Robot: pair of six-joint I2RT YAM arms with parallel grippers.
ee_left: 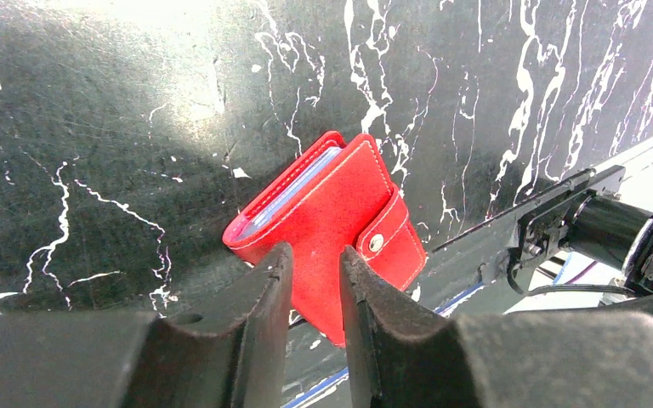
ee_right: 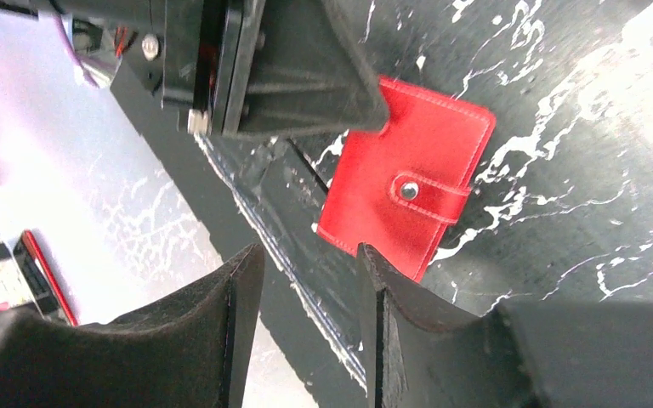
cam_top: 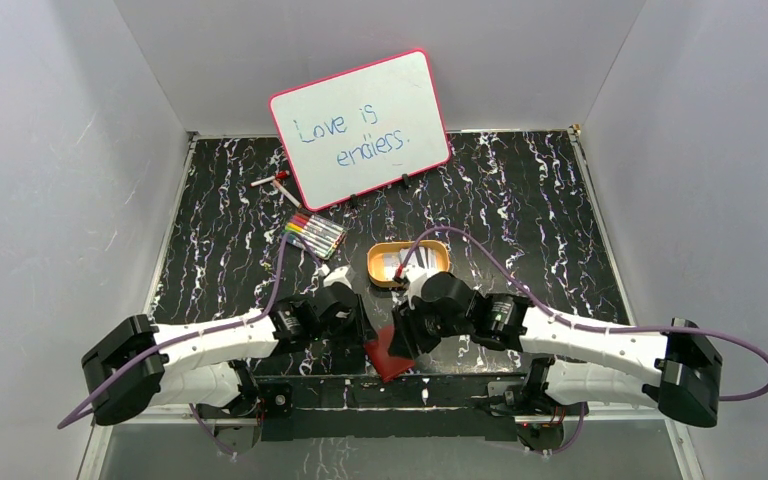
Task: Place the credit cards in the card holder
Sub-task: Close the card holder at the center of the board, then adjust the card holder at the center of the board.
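– Left claw (ee_left: 316, 255): report state.
– Jaws are parted by a narrow gap, with nothing clamped. The tips sit just over the near end of the holder (ee_left: 332, 204). Contact cannot be confirmed.
– Right claw (ee_right: 309, 253)?
– Jaws are parted wider, with nothing between them. The holder lies beyond the tips, apart from them.
– Holder position?
– It is folded shut with the tab snapped. It lies flat at the near edge of the table (cam_top: 520, 200), one corner overhanging that edge, between the two claws.
– Arm pose?
– Both arms lie low along the near edge, each stretched inward from its base. The wrists meet at the centre. The claws face each other and are angled down at the holder.
– Cards (cam_top: 405, 262)?
– Pale cards lie in the orange tray (cam_top: 372, 268), just behind the right wrist and apart from the holder.
– Further out?
– The markers (cam_top: 313, 235) lie left of the tray. The whiteboard (cam_top: 360, 125) is propped at the far edge.
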